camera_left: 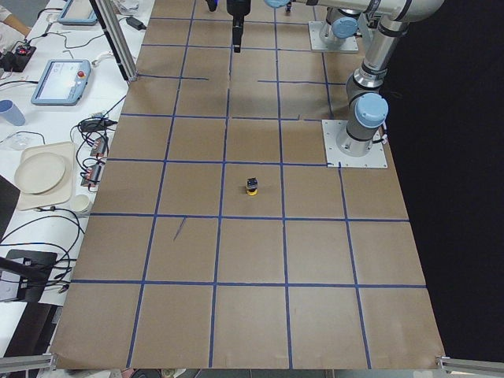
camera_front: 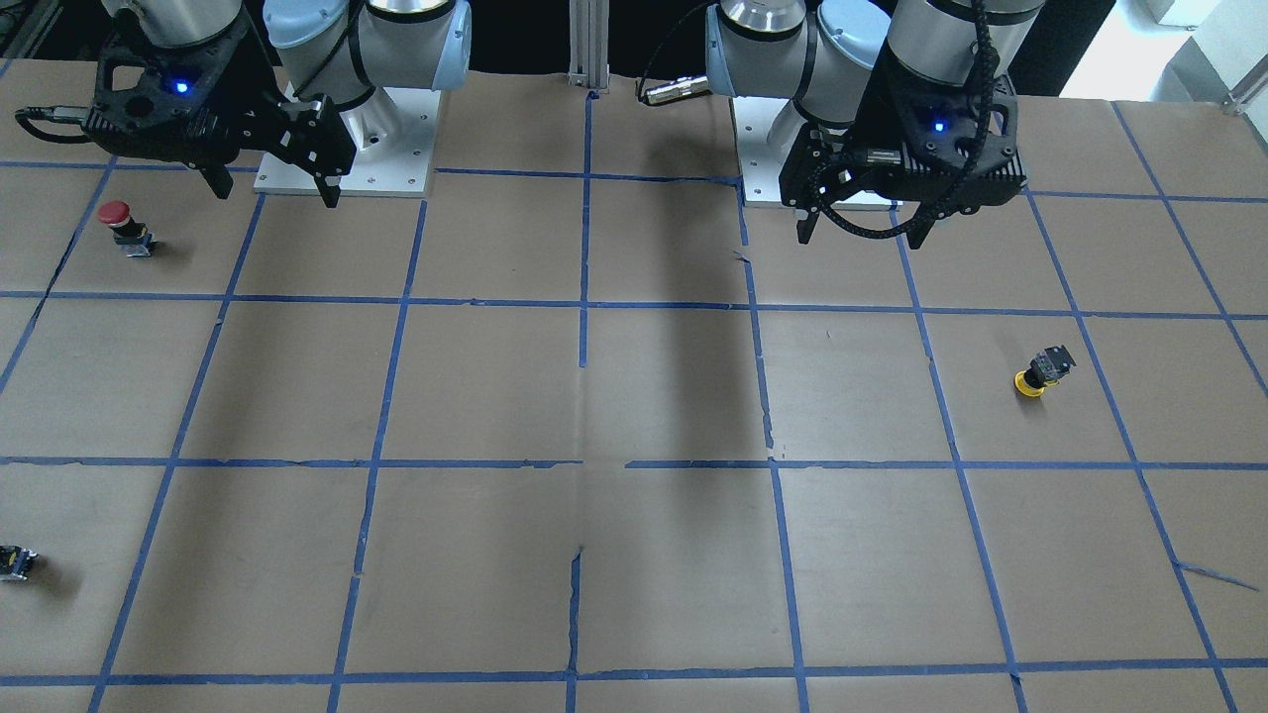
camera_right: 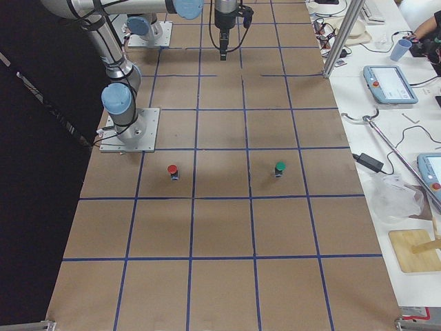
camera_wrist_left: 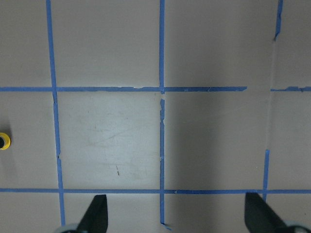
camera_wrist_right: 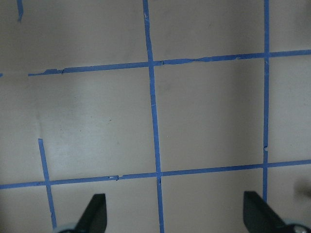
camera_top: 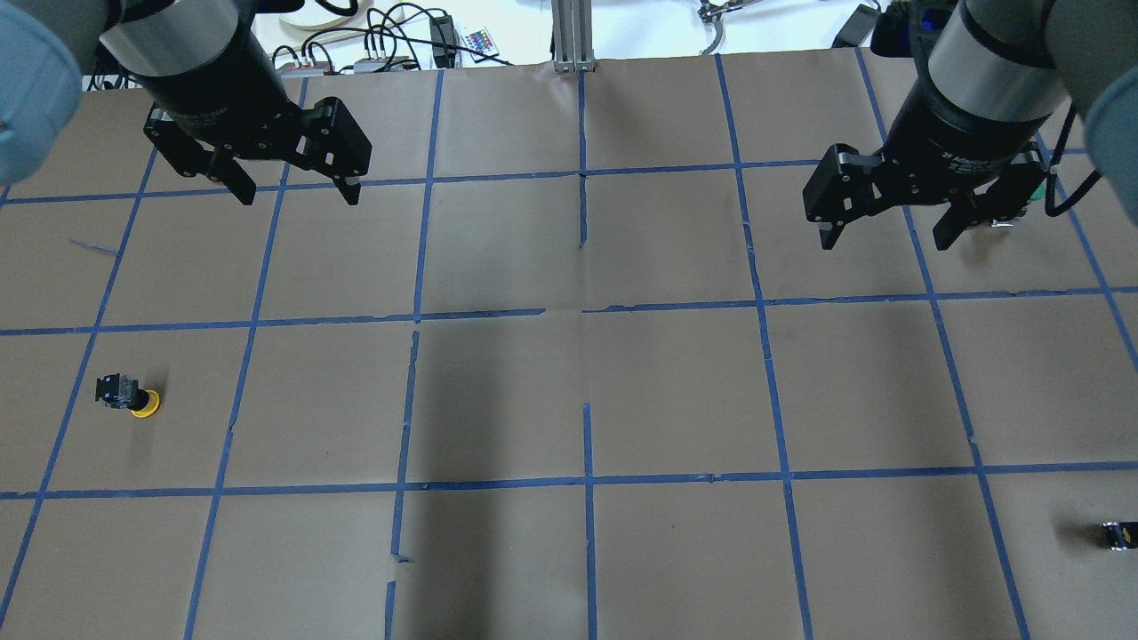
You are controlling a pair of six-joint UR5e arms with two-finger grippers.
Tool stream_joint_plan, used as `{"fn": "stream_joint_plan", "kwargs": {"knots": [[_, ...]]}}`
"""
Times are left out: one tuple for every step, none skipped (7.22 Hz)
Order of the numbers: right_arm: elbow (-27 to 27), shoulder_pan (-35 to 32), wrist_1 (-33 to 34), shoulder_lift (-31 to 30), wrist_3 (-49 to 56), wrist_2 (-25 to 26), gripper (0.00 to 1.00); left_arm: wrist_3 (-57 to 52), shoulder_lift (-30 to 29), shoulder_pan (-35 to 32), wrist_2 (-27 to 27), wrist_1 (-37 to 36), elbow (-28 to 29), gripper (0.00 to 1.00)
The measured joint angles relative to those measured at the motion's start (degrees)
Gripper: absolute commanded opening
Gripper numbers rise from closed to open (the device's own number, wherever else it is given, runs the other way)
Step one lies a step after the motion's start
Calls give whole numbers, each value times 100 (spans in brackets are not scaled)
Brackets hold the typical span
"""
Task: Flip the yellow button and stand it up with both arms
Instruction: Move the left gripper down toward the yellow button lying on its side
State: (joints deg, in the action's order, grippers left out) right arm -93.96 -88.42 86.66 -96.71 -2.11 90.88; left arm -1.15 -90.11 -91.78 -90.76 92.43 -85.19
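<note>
The yellow button (camera_front: 1039,375) rests cap-down on the brown paper, its black-grey body pointing up. It also shows in the overhead view (camera_top: 130,396), the exterior left view (camera_left: 252,187), and as a sliver of yellow cap at the left edge of the left wrist view (camera_wrist_left: 4,141). My left gripper (camera_front: 862,241) (camera_top: 299,199) hangs open and empty above the table, well away from the button. Its fingertips (camera_wrist_left: 97,213) frame bare paper. My right gripper (camera_front: 275,196) (camera_top: 885,244) is open and empty on the other side, its fingertips (camera_wrist_right: 95,213) over bare paper.
A red-capped button (camera_front: 121,226) (camera_right: 172,170) stands near the right arm's base. A green-capped button (camera_right: 279,167) stands further out. Its small black-grey body shows at the left edge of the front view. Blue tape lines grid the table (camera_front: 634,396).
</note>
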Motion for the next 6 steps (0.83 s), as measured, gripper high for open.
{"fn": "stream_joint_plan", "kwargs": {"knots": [[0, 0, 0, -1, 2, 0, 100, -28, 6, 11, 1, -17, -2, 99], [-9, 0, 0, 2, 6, 1, 100, -47, 5, 43, -14, 0, -10, 99], [-36, 0, 0, 7, 7, 8, 100, -126, 0, 138, -43, 48, -52, 99], [-61, 0, 0, 9, 8, 13, 100, -334, -3, 342, -76, 84, -144, 99], [-73, 0, 2, 11, 9, 16, 100, -736, -10, 720, -84, 78, -290, 99], [-76, 0, 6, 10, 9, 15, 100, -1140, -20, 1123, -79, 60, -431, 99]]}}
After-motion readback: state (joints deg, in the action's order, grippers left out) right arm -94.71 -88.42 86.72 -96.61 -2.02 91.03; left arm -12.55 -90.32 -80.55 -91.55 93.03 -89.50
